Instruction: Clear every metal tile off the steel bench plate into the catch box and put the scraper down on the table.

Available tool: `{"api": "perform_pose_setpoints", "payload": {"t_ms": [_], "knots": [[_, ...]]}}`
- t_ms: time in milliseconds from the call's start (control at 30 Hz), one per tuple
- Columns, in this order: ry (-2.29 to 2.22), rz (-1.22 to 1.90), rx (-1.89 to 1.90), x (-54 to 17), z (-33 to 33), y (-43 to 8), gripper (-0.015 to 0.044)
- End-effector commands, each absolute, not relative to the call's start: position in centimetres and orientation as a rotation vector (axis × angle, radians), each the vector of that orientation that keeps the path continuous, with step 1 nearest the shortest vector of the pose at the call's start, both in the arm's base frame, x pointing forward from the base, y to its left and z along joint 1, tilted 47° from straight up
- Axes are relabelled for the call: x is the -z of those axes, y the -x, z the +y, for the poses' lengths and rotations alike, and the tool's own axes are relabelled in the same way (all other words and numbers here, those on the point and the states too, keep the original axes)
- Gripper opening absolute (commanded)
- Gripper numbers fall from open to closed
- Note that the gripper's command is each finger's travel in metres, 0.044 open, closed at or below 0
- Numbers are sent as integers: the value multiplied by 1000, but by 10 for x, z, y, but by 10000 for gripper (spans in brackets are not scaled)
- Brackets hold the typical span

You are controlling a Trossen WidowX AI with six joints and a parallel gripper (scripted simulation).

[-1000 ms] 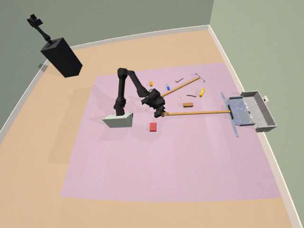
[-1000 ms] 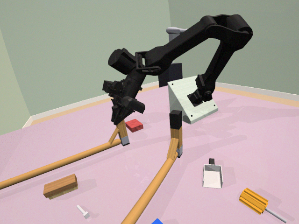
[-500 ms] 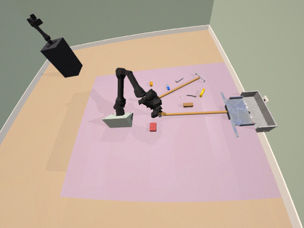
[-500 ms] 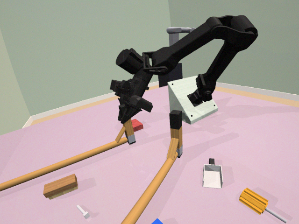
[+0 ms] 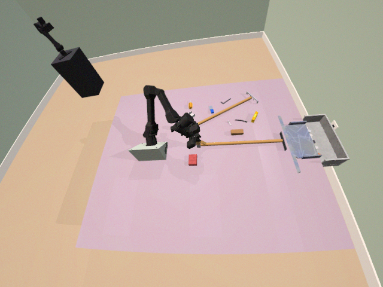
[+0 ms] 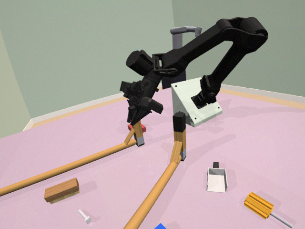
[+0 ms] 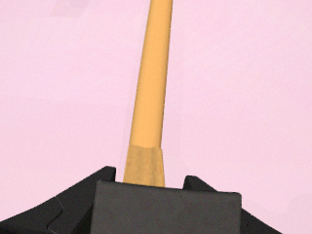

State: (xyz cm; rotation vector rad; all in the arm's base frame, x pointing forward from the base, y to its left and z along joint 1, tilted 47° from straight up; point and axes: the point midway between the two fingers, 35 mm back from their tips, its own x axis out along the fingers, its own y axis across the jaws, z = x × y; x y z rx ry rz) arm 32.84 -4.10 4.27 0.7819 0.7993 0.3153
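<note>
My gripper [image 5: 197,141] [image 6: 131,121] [image 7: 150,178] is shut on the upright wooden grip of the long scraper [image 5: 241,142] [image 6: 68,167] [image 7: 153,73]. Its handle runs low away from the gripper. Its dark head [image 5: 283,141] is at the near edge of the steel bench plate [image 5: 297,136]. Several small pale tiles [image 5: 316,147] and an orange bit [image 5: 319,153] show in a line where the plate's far end meets the catch box [image 5: 335,136]. Whether they lie on the plate or in the box, I cannot tell.
A second long-handled tool [image 5: 224,111] [image 6: 155,194] lies beside the scraper. A wooden brush [image 5: 236,132] [image 6: 61,189] and a bolt [image 6: 84,216] lie between them. A red block [image 5: 192,159] [image 6: 144,128] is near the gripper. A dustpan [image 6: 216,181] and screwdriver [image 6: 258,204] lie beyond the second tool.
</note>
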Motion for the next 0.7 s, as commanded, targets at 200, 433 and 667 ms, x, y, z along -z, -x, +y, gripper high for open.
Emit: {"api": "perform_pose_setpoints", "payload": {"t_ms": [200, 433, 667], "knots": [[-779, 791, -317, -45, -41, -326, 0], [-782, 799, -315, -43, -40, -326, 0], [-782, 799, -315, -43, -40, -326, 0]]}}
